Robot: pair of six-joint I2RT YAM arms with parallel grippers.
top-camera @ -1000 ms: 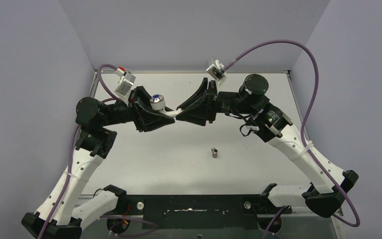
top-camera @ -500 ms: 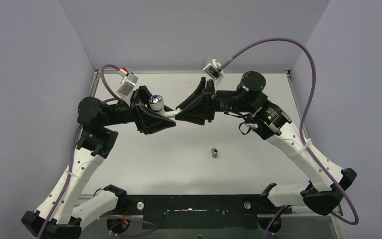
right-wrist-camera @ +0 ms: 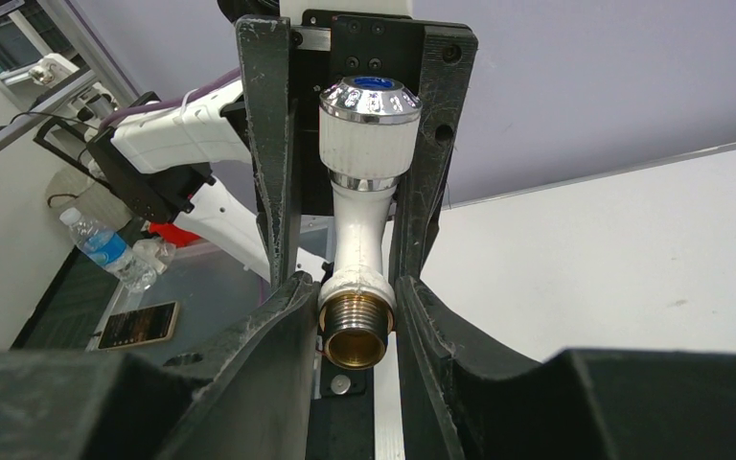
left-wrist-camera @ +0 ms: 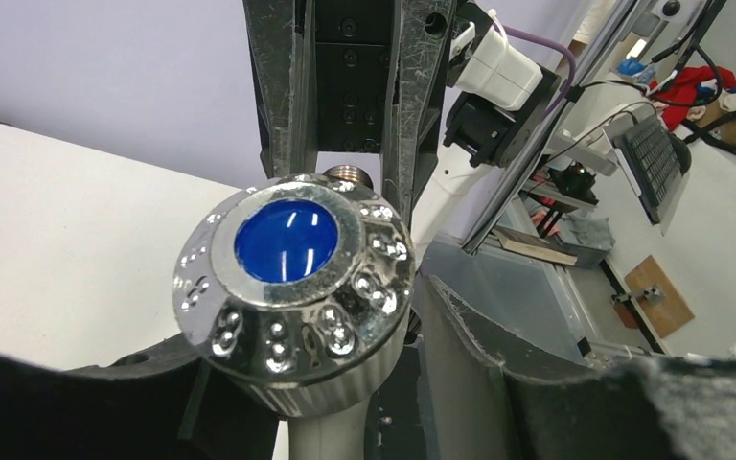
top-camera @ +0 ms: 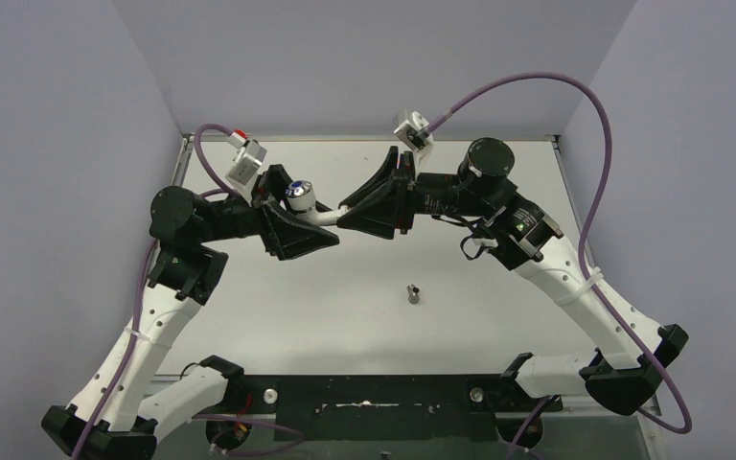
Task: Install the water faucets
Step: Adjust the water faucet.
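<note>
Left pincer, seen from the top camera, is now standing with its fingers spread wider than a second ago, loosely flanking the knob rather than clamping it. The right pincer is staying closed on the far end of the tap body, which is hanging in the air between the two arms and seems to be sitting slightly farther left than before. The threaded fitting is lying in the same spot on the surface, well apart from both arms. A small label on the right arm's joint is showing, too small to read.

From the left wrist, the chrome knob with its blue dot is filling the middle and hiding nearly all of the tap body. One finger is sitting just beside the knob's rim; whether it is touching is hard to say.

From the right wrist, both fingers are pressing on the white collar above the brass thread. The left pincer's fingers are standing either side of the knob with gaps showing.
</note>
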